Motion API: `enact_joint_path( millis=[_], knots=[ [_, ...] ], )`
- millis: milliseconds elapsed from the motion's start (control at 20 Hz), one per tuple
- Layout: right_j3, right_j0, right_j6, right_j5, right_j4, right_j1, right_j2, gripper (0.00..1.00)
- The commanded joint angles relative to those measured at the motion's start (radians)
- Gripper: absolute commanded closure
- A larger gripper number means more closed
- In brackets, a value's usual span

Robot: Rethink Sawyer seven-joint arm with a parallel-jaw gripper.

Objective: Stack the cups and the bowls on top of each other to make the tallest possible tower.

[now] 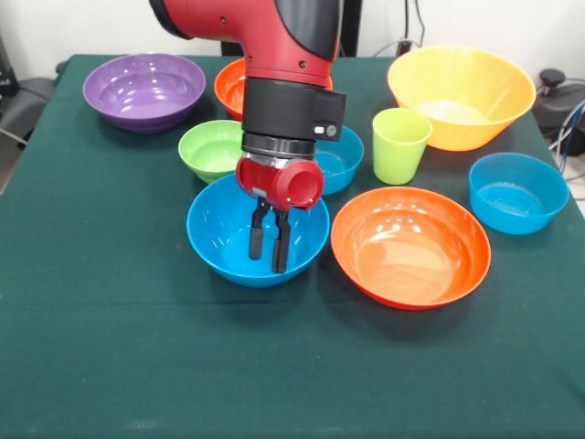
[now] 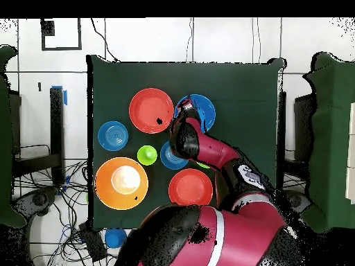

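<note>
The blue bowl [image 1: 256,233] near the middle of the bench [image 1: 110,347] is the thing the coming move seems to turn on. In the front view it sits upright, mouth up, directly under the gripper [image 1: 270,245], whose two black fingers [image 1: 281,247] point down at a slant into its hollow, toward the side nearer the red-orange bowl [image 1: 411,245]. The fingers stand spread wide apart with an open gap between them, holding nothing; whether they touch the bowl's floor I cannot tell. A round bowl has no long axis, so the grasp would likely have to take the rim or wall, and the fingers now sit inside the rim, not astride it. The arm [image 1: 274,55] drops at a slant from above, wrist straight. No stack has been built yet: the lime-green cup [image 1: 399,144], small lime-green bowl [image 1: 210,149], purple bowl [image 1: 144,90], big orange bowl [image 1: 462,94] and a second blue bowl [image 1: 517,192] stand apart on the bench, while a third blue bowl [image 1: 343,163] is half hidden behind the wrist.

From overhead, the arm [image 2: 208,149] reaches from the base diagonally across the bench [image 2: 236,90], its end over the blue bowl [image 2: 201,109]; the fingers are hidden there. The red-orange bowl [image 2: 151,109] lies just beside it.
</note>
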Motion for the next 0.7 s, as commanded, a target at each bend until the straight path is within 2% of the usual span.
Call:
enact_joint_path(
  millis=[50, 350, 700],
  knots=[
    [-0.023, 0.016, 0.105, 0.110, 0.037, -0.019, 0.054, 0.00],
    [-0.008, 0.025, 0.090, 0.183, 0.054, -0.078, 0.042, 0.00],
    [-0.055, 0.046, 0.061, 0.260, 0.074, -0.104, 0.012, 0.00]
  ],
)
